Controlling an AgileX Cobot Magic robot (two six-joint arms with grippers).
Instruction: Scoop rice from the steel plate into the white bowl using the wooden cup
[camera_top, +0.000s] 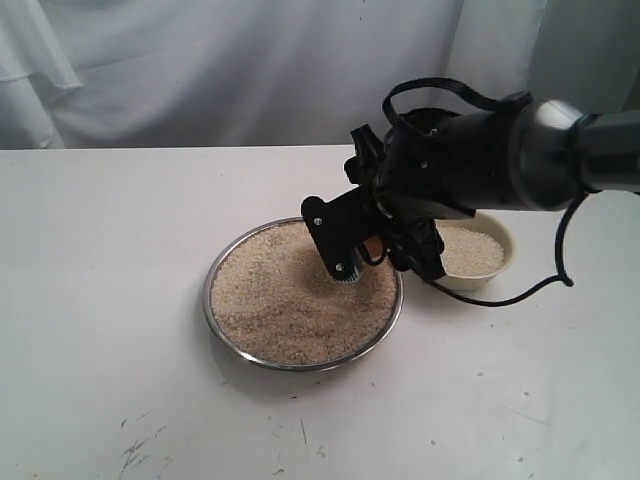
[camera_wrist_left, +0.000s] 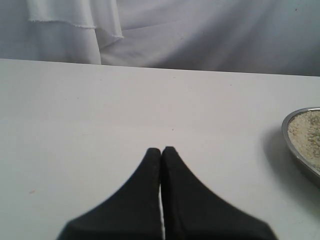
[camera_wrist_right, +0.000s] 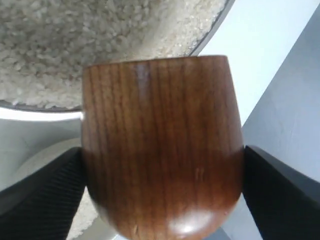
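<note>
The steel plate (camera_top: 232, 325) lies mid-table, filled with rice (camera_top: 285, 300). My right gripper (camera_top: 362, 256) hangs over the plate's right side, shut on the wooden cup (camera_top: 373, 247), which the fingers mostly hide. The right wrist view shows the cup (camera_wrist_right: 160, 150) from outside, clamped between both fingers (camera_wrist_right: 40, 195), with rice (camera_wrist_right: 75, 45) and the plate rim (camera_wrist_right: 210, 32) beyond it. The cup's inside is hidden. The white bowl (camera_top: 505, 262), right of the plate under the arm, holds some rice (camera_top: 468, 250). My left gripper (camera_wrist_left: 161, 150) is shut and empty over bare table.
White cloth (camera_top: 200, 70) hangs behind the table. A black cable (camera_top: 520, 292) loops from the right arm down past the bowl. The left wrist view catches the plate's edge (camera_wrist_left: 295, 155).
</note>
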